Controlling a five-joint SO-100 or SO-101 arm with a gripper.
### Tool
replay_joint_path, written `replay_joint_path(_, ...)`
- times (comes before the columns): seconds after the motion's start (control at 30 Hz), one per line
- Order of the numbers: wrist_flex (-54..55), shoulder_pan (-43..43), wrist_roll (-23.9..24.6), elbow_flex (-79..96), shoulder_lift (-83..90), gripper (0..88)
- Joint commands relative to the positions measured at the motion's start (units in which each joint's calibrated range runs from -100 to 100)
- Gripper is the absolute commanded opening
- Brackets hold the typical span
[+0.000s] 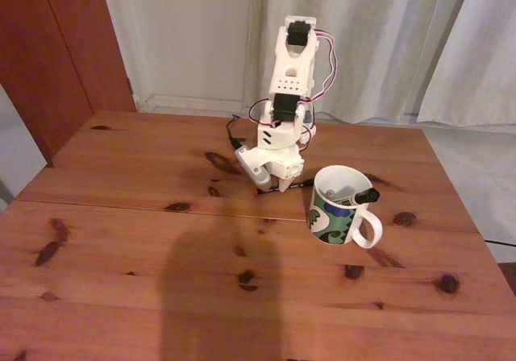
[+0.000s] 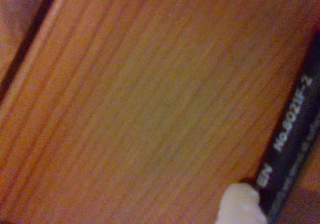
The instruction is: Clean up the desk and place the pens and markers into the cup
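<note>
My white arm bends down over the desk (image 1: 121, 240), and its gripper (image 1: 272, 185) is low at the wood, right at a black pen (image 1: 300, 185) that lies flat with its red tip to the left. Up close in the wrist view, the black pen (image 2: 292, 139) with white print runs along the right edge, and one white fingertip (image 2: 240, 206) touches its lower end. The jaws stand part open. The white cup (image 1: 334, 216) with the green and blue pattern stands just right of the pen, handle to the right. A marker's black cap (image 1: 367, 194) sticks out over its rim.
The arm's base and its cables (image 1: 242, 131) sit at the desk's back edge, in front of a pale curtain (image 1: 387, 39). A seam (image 1: 161, 208) crosses the desk. A dark shadow (image 1: 218, 296) lies over the wide front part of the wood.
</note>
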State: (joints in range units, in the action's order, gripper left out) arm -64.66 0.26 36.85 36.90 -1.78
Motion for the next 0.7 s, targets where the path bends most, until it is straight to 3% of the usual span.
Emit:
replay_joint_path(0.0, 3.54, -1.1, -0.02, -0.02, 0.0, 22.8)
replay_joint_path(0.4, 4.49, -2.63, -0.29, -0.11, -1.49, 22.4)
replay_joint_path(0.47, 4.58, -2.63, -0.34, -0.11, -1.49, 18.5)
replay_joint_path(0.6, 4.58, -2.63, -0.08, -0.2, -1.49, 0.0)
replay_joint_path(0.67, 4.58, -2.71, -0.18, -0.2, -1.49, 1.5)
